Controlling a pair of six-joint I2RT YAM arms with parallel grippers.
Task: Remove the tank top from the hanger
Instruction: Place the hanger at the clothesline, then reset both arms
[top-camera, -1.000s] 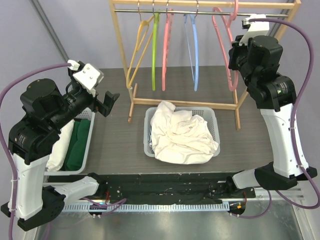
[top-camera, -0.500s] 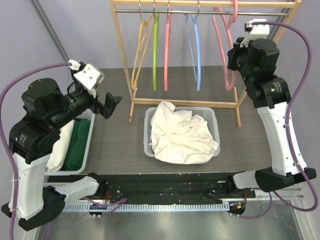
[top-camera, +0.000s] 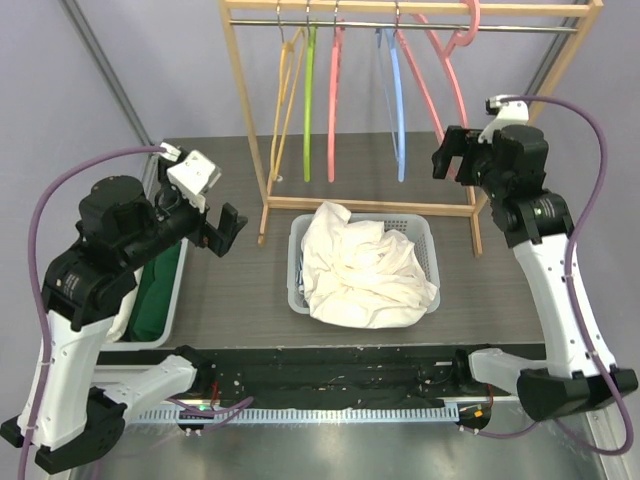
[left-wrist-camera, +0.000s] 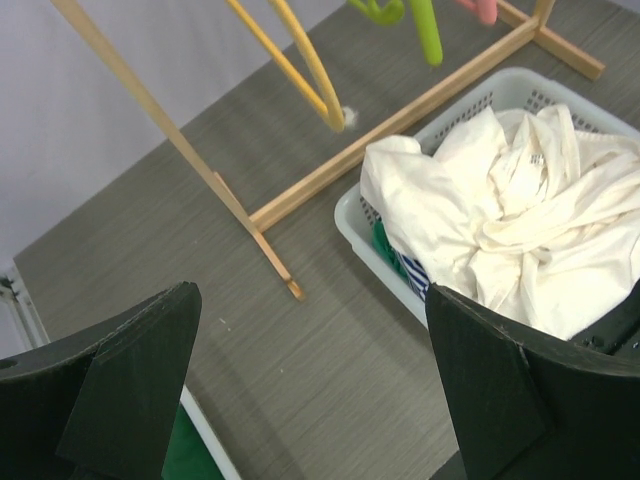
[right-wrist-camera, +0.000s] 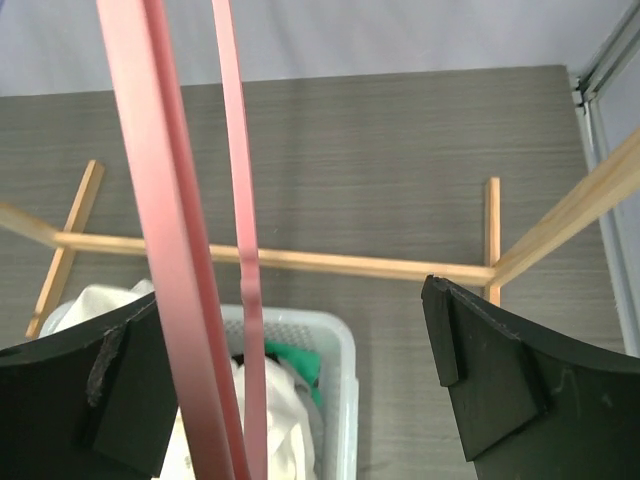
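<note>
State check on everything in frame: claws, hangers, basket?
Left claw: open, empty.
Right claw: open, straddling the rightmost pink plastic hanger, not gripping it.
Rightmost pink plastic hanger: hooked on the wooden rack, bare.
Yellow hanger: hung, bare.
Green hanger: hung, bare.
Second pink hanger: hung, bare.
Blue hanger: hung, bare.
White mesh basket: heaped with crumpled white cloth.

White garments (top-camera: 360, 270), pink hanger (right-wrist-camera: 170, 250), yellow hanger (left-wrist-camera: 330, 110), green hanger (top-camera: 309, 100), grey table (top-camera: 230, 290).

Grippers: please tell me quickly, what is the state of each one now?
Left gripper: open, holding nothing.
Right gripper: open, gripping nothing; the pink hanger hangs between its fingers.
</note>
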